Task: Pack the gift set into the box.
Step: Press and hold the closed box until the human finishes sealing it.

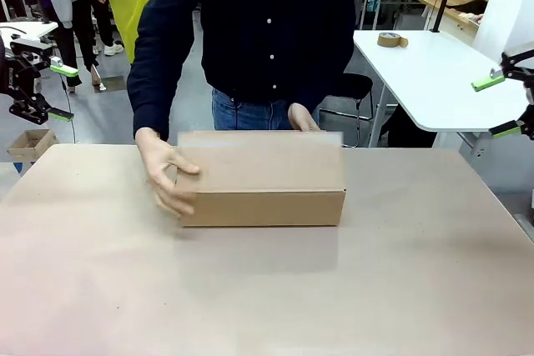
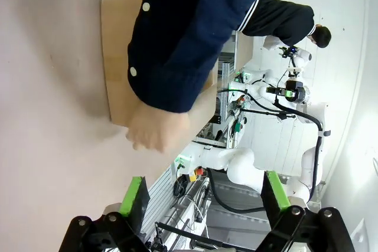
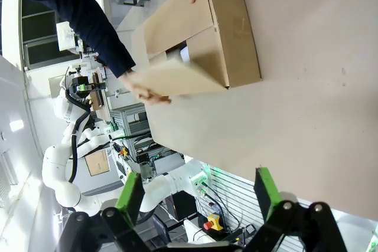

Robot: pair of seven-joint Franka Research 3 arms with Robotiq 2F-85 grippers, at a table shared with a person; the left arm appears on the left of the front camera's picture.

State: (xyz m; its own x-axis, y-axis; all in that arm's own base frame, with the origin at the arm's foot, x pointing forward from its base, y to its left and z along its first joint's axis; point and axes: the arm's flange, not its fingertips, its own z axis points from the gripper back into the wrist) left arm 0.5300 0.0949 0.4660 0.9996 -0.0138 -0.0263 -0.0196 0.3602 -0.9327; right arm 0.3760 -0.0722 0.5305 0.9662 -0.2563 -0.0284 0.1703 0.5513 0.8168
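table (image 1: 267, 298): box (image 1: 267, 193) well apart from left end effector (image 1: 61, 91), right end effector (image 1: 498, 107)

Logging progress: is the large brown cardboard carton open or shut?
Partly shut: the brown cardboard carton shows a gap between flaps a hand holds.

A plain tan table (image 1: 100, 289) carries one brown cardboard box (image 1: 267, 198) near its far middle.

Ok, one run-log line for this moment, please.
box: on table, flaps not fully shut | person's hands: both on box | left gripper: open, empty | right gripper: open, empty
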